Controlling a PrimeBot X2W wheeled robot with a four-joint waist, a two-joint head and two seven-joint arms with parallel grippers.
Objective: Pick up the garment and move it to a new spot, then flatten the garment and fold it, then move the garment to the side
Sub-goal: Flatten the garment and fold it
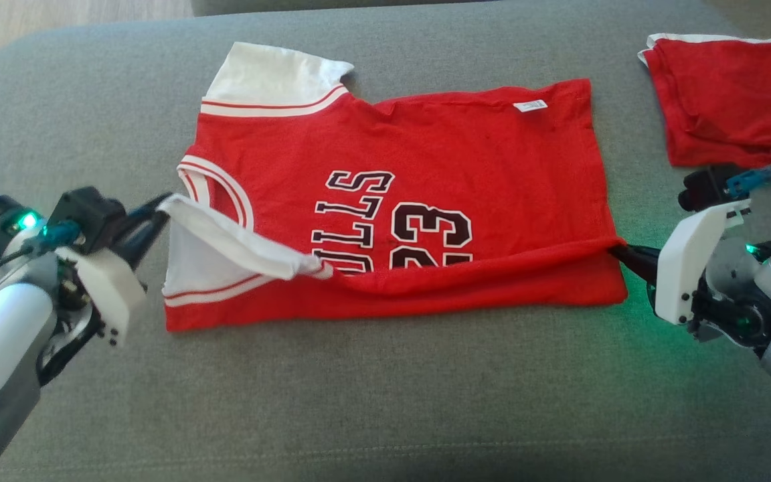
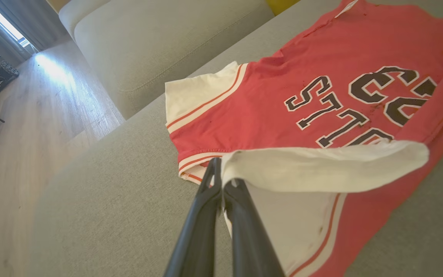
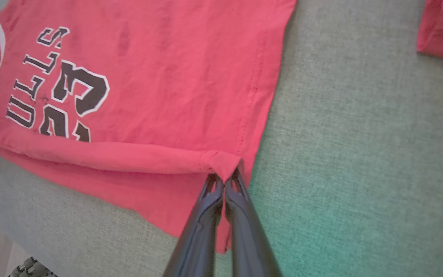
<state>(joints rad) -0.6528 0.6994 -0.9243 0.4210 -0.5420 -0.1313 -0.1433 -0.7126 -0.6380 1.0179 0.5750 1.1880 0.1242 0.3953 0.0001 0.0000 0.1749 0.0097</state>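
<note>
Both jaws pinched closed: your left gripper on the white sleeve, your right gripper on the hem corner of the one jersey lying between them. Light, limp cloth; grip edges and corners, or it will likely sag. Beyond the right gripper: one folded red garment.

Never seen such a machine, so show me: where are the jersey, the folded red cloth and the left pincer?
jersey (image 1: 492, 154), head view, plain red fabric.
folded red cloth (image 1: 727, 100), head view, its middle.
left pincer (image 2: 224, 179), left wrist view, between its fingertips.
</note>
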